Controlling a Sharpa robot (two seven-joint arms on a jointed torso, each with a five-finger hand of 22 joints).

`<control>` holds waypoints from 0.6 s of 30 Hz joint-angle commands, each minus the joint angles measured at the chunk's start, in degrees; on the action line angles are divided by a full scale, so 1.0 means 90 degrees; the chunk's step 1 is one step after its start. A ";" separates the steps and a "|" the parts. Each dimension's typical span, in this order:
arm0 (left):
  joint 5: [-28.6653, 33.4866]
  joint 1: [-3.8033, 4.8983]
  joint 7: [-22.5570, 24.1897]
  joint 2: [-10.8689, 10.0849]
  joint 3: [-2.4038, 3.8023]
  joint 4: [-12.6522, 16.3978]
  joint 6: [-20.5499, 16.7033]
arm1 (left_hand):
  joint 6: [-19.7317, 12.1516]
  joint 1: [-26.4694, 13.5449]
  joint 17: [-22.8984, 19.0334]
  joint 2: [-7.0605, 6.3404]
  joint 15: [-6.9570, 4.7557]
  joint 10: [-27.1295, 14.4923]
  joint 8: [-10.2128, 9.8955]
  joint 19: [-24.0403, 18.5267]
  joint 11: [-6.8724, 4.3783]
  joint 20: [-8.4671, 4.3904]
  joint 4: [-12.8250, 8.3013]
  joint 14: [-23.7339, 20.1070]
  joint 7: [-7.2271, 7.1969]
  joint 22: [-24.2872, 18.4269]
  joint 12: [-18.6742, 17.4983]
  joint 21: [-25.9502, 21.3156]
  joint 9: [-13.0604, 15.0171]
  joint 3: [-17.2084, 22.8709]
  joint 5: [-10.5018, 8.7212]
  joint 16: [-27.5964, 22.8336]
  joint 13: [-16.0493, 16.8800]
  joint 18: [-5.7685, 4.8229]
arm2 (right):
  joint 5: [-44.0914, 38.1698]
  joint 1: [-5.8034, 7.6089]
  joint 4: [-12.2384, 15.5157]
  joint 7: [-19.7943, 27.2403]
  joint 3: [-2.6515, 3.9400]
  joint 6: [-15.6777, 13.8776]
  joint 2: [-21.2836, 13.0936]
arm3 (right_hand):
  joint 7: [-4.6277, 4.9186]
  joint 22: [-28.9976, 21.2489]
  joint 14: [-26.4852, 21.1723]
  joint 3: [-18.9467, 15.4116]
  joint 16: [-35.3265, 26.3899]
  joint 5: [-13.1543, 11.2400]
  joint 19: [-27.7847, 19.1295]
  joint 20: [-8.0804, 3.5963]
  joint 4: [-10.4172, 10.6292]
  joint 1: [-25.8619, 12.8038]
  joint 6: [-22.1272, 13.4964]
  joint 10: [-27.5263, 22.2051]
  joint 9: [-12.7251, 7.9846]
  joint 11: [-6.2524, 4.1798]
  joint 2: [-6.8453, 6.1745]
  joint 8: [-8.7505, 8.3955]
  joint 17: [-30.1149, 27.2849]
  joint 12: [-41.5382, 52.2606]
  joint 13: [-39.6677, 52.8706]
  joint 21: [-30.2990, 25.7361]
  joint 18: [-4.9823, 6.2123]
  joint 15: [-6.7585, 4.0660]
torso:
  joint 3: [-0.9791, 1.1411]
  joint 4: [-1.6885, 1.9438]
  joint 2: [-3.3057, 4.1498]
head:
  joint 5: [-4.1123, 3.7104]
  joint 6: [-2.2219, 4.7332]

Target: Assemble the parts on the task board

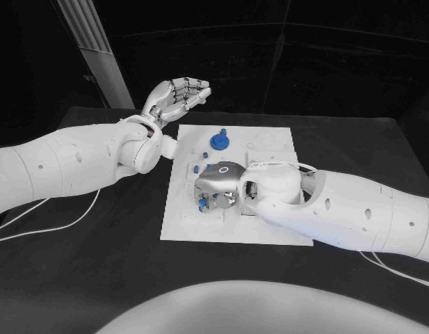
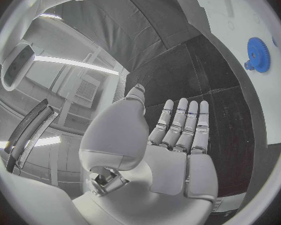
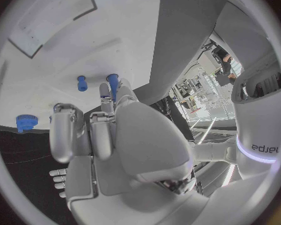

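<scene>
Right hand (image 1: 220,182) low over the task board (image 1: 274,142), fingers curled, grip on a part not discernible; small blue pegs (image 3: 82,82) stand upright just past its fingertips, blue gear (image 1: 219,142) farther out toward the raised, open-fingered, empty left hand (image 1: 174,97).
</scene>
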 commanded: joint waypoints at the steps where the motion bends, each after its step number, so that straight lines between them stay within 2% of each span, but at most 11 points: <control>1: 0.0011 0.0010 0.1222 0.0004 0.0004 0.0005 0.0050 | -0.0046 -0.0012 -0.0006 0.0053 -0.0002 -0.0047 0.0044 0.0016 -0.0001 -0.0003 0.0010 -0.0023 0.0763 -0.0009 0.0025 -0.0035 -0.0011 -0.0036 0.0028 0.0023 -0.0010 -0.0106 | -0.0040 0.0005 -0.0009 -0.0015 -0.0002 0.0087 0.0005 | 0.0014 0.1126 0.0573 -0.0017 0.0031 0.0020 0.0189 -0.0002 0.0016 0.0001 0.0011 0.0005 0.0005 0.0031 0.0030 -0.0007 0.1080 -0.0025 -0.0007 -0.0021 -0.0082 0.0021 | -0.0001 0.0005 -0.0004 | 0.0009 0.0000; 9: 0.0011 0.0010 0.1219 0.0003 0.0004 0.0005 0.0047 | -0.0046 -0.0012 -0.0006 0.0053 -0.0002 -0.0047 0.0044 0.0016 -0.0001 -0.0003 0.0010 -0.0023 0.0763 -0.0009 0.0025 -0.0035 -0.0011 -0.0036 0.0028 0.0023 -0.0010 -0.0106 | -0.0042 0.0000 -0.0042 -0.0017 -0.0005 0.0091 0.0040 | 0.0019 0.1125 0.0571 -0.0021 0.0030 0.0019 0.0187 0.0003 0.0009 0.0007 -0.0002 -0.0005 0.0001 0.0036 0.0022 -0.0020 0.1073 -0.0047 -0.0006 -0.0023 -0.0082 0.0026 | 0.0000 0.0003 0.0001 | 0.0016 0.0000; 12: 0.0011 0.0010 0.1219 0.0006 0.0004 0.0006 0.0049 | -0.0046 -0.0012 -0.0006 0.0053 -0.0002 -0.0047 0.0044 0.0016 -0.0001 -0.0003 0.0010 -0.0023 0.0763 -0.0009 0.0025 -0.0035 -0.0011 -0.0036 0.0028 0.0023 -0.0010 -0.0106 | -0.0049 -0.0002 -0.0052 -0.0034 -0.0007 0.0116 0.0064 | 0.0026 0.1123 0.0571 -0.0049 0.0030 0.0019 0.0182 0.0011 -0.0003 0.0019 -0.0024 -0.0021 -0.0005 0.0043 -0.0037 -0.0043 0.1072 -0.0084 -0.0005 -0.0030 -0.0081 0.0035 | 0.0000 0.0004 0.0004 | 0.0004 0.0000; 18: 0.0011 0.0010 0.1217 0.0007 0.0004 0.0006 0.0050 | -0.0046 -0.0012 -0.0006 0.0053 -0.0002 -0.0047 0.0044 0.0016 -0.0001 -0.0003 0.0010 -0.0023 0.0763 -0.0009 0.0025 -0.0035 -0.0011 -0.0036 0.0028 0.0023 -0.0010 -0.0106 | -0.0058 -0.0007 -0.0057 -0.0071 -0.0009 0.0122 0.0080 | 0.0083 0.1087 0.0552 -0.0201 0.0005 0.0019 0.0149 0.0035 0.0015 -0.0086 -0.0123 -0.0072 -0.0024 0.0090 -0.0249 -0.0120 0.0985 -0.0160 -0.0002 -0.0103 -0.0065 0.0069 | 0.0001 0.0004 0.0003 | 0.0031 0.0000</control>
